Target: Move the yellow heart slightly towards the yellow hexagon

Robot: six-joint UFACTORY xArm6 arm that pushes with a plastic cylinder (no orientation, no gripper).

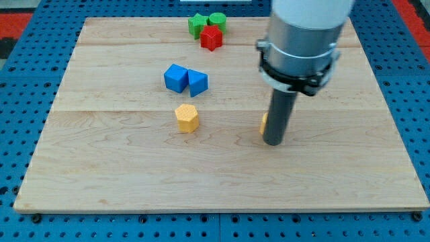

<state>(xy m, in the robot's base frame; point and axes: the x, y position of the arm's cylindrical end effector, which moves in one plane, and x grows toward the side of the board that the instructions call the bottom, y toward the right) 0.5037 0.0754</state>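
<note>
- Nearest the view's bottom: my tip [273, 142], the lower end of a straight dark rod, resting on the wooden board [134, 181] right of centre. It carries no jaws and has hold of nothing.
- Yellow heart [264, 123]: only a thin yellow sliver shows at the rod's left edge, touching or just beside it; shape cannot be confirmed, since the rod hides most of it.
- Yellow hexagon [187, 117]: to the view's left of my tip, well apart from the yellow sliver, standing alone.
- Blue cube [176, 78] and a second blue block [197, 83], shape unclear: touching side by side, just above the hexagon.
- Red block [211, 38]: near the board's top edge, touching the greens.
- Green star-like block [197, 25] and green round block [217, 20]: farthest back, side by side.
</note>
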